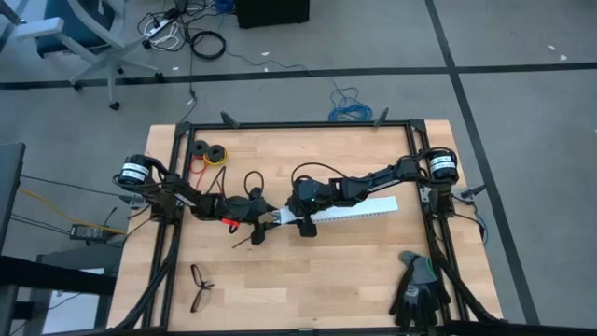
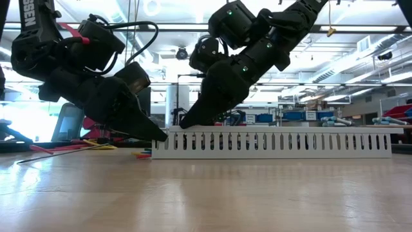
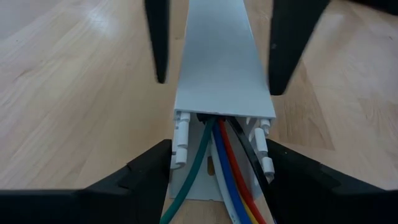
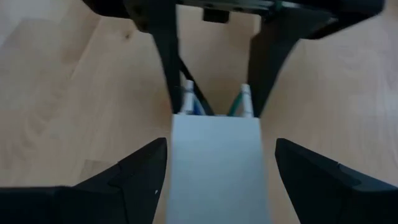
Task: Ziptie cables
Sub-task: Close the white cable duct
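A long white slotted strip [image 1: 350, 209] lies flat on the wood table. A bundle of cables [image 3: 224, 180] in green, blue, red and yellow, with one black strand, runs out of its left end. My left gripper [image 3: 219, 149] sits at that end, shut on it. My right gripper [image 4: 221, 146] is open just to the right, with one finger on each side of the strip [image 4: 216, 168] and a gap on both sides. The black strand's end lies on the table near my left gripper [image 1: 269, 222]. My left gripper pinches the strip's left end [image 3: 181, 140] between its two fingers, one on each slotted side wall. It comes in slanting down from the table's left, along the strip. The strip stays flat on the table and the cables pass between the fingers.
A black cable tied in a loop lies near the front left corner. Dark gloves [image 1: 420, 285] lie at the front right. Black tape rolls [image 1: 210, 154] with a yellow and a red band by them sit at the far left. The black frame rail [image 1: 298, 124] borders the table. Bare wood shows at front centre.
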{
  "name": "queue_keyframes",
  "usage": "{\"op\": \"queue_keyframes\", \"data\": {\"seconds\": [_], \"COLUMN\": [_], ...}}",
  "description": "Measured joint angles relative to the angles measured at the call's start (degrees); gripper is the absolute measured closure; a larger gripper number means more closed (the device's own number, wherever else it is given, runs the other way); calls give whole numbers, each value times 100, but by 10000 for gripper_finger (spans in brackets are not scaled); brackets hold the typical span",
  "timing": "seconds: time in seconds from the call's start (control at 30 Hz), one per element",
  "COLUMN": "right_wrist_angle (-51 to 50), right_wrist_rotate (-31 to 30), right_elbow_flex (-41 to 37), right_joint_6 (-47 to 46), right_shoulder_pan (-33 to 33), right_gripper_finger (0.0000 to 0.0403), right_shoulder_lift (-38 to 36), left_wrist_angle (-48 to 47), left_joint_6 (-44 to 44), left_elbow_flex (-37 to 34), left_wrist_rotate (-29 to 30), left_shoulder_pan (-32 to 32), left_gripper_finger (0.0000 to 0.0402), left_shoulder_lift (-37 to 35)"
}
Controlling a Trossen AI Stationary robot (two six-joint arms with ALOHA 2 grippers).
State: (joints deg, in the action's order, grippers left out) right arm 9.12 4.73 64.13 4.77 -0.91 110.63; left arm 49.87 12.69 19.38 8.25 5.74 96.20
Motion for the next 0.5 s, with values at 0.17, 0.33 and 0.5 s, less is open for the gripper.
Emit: {"op": "queue_keyframes", "data": {"seconds": [0.17, 0.33, 0.5], "right_wrist_angle": [-3, -230, -264], "right_wrist_rotate": [-51, 72, 92], "right_elbow_flex": [-3, -3, -3], "right_joint_6": [34, -61, -65], "right_shoulder_pan": [43, 61, 59], "right_gripper_finger": [118, 117, 134], "right_shoulder_lift": [4, 4, 4], "left_wrist_angle": [0, 0, 0], "left_joint_6": [2, 2, 2], "left_elbow_flex": [0, 0, 0], "left_wrist_rotate": [0, 0, -6], "left_shoulder_pan": [-2, -2, -2], "left_gripper_finger": [152, 152, 152], "left_shoulder_lift": [0, 0, 0]}}
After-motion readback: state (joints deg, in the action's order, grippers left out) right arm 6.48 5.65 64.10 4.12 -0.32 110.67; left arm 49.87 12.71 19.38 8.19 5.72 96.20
